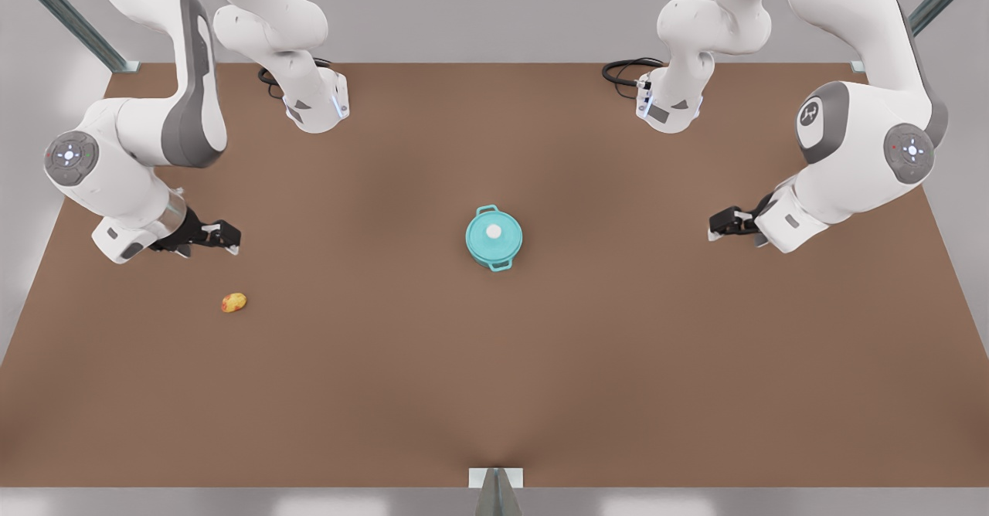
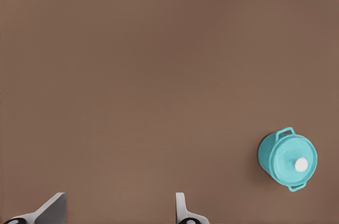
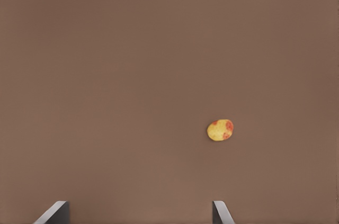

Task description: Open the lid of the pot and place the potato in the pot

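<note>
Nearest the front camera, on the brown counter [image 1: 494,392], the potato [image 1: 233,302] lies alone toward the front view's left, well apart from the pot [image 1: 494,239]. It rests on its side on bare surface, so fingers could come down on it from above without fouling anything.

Just beyond the potato hangs the right gripper [image 1: 230,236], above the counter and not touching it. Its wrist camera looks down on the potato [image 3: 220,130], with its two fingers [image 3: 55,212] spread wide and holding nothing. That nearness suggests this arm is meant to fetch the potato.

Farther in, at the counter's middle, the pot stands upright with the pot lid [image 1: 494,234] seated flat on its rim and the white knob at its centre facing up. The pot is closed, so neither step of the task is done, and the lid has to come off before the potato can go in.

Out toward the front view's right, the left gripper [image 1: 715,228] hovers well clear of the pot with its tips turned toward it. Its wrist view shows the pot [image 2: 267,152] and lid [image 2: 294,163] off to one side beyond released, empty fingers [image 2: 181,209]. This arm looks placed to take the knob, which offers the only narrow hold on the lid.
</note>
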Robot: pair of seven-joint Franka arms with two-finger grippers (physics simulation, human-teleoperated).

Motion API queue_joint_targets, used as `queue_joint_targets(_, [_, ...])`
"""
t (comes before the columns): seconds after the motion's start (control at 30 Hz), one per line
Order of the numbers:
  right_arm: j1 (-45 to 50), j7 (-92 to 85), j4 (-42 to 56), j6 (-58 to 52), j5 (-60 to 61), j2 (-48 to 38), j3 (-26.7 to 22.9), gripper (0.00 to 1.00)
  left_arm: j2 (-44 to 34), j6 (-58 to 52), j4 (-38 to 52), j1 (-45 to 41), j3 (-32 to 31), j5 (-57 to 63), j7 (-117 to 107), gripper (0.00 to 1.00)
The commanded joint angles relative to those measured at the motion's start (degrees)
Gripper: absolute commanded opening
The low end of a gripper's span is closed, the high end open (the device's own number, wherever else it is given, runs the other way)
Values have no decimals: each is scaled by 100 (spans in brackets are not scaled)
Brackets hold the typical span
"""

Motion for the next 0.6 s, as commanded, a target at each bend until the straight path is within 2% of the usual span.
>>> queue_joint_targets(0.0, [-167, -164, 3, 92, -30, -6, -4, 100, 3, 155, 5, -10, -10, 48, 222, 100])
queue_joint_targets(0.07, [-167, 72, 38, 92, -13, 47, -4, 100, -5, 164, -4, -19, -18, 48, 248, 100])
queue_joint_targets(0.1, [-167, 1108, 135, 48, -4, 74, -4, 100, 144, 190, -39, -176, -185, 179, 73, 100])
queue_joint_targets(0.17, [-202, 3419, 135, 48, -4, 82, -39, 100, 249, 147, -48, -642, -1002, 382, -1524, 100])
queue_joint_targets(0.2, [-211, 3580, 135, 84, -4, 82, -48, 100, 337, 155, -30, -844, -1362, 391, -2036, 100])
queue_joint_targets(0.23, [-211, 4141, 135, 127, -21, 100, -57, 100, 609, 182, 5, -1432, -1504, 846, -2914, 100])
queue_joint_targets(0.3, [-211, 4415, 135, 136, -13, 135, -66, 100, 1119, 217, 479, -1952, -1504, 1032, -3847, 100])
queue_joint_targets(0.37, [-219, 4362, -76, 399, -12, 232, -66, 100, 1787, 1253, 559, -2479, -1495, 1146, -5736, 100])
queue_joint_targets(0.47, [-378, 4573, -454, 1463, 31, 627, -83, 100, 2481, 2361, 664, -2848, -1504, 1463, -7011, 100])
queue_joint_targets(0.57, [-465, 4591, -568, 2166, 5, 1031, -83, 100, 3132, 2924, 919, -3112, -1495, 1806, -7891, 100])
